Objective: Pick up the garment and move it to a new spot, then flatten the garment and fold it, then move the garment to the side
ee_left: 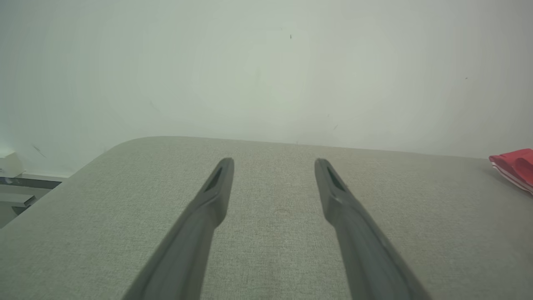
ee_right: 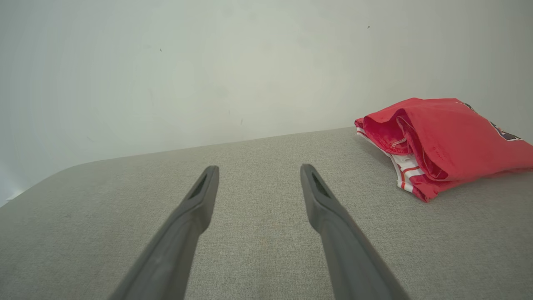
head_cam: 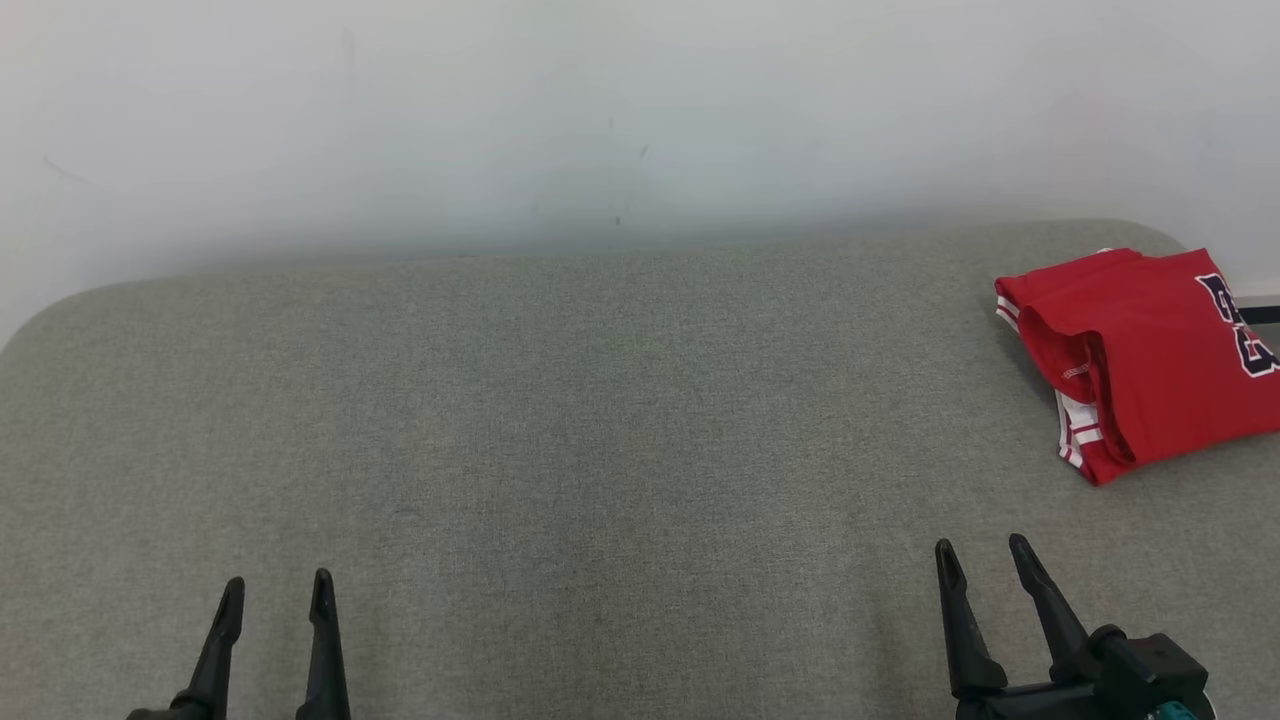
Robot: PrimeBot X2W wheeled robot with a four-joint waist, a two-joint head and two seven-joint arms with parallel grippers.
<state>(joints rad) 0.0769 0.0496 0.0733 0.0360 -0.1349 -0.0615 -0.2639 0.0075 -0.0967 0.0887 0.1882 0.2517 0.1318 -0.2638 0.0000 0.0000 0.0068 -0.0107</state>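
The garment [head_cam: 1140,350] is a red jersey with white stripes and dark lettering, folded into a compact stack at the far right of the grey fabric surface [head_cam: 600,420]. It also appears at the right in the right wrist view as the garment [ee_right: 441,141], and its edge shows in the left wrist view as the garment [ee_left: 514,166]. My left gripper [head_cam: 278,595] stands open at the lower left with nothing between its fingers. My right gripper [head_cam: 982,555] stands open at the lower right, short of the garment and apart from it.
A pale wall [head_cam: 600,120] rises right behind the grey surface. The surface has rounded far corners. Off its left edge in the left wrist view sits a small white box [ee_left: 10,164] on a ledge.
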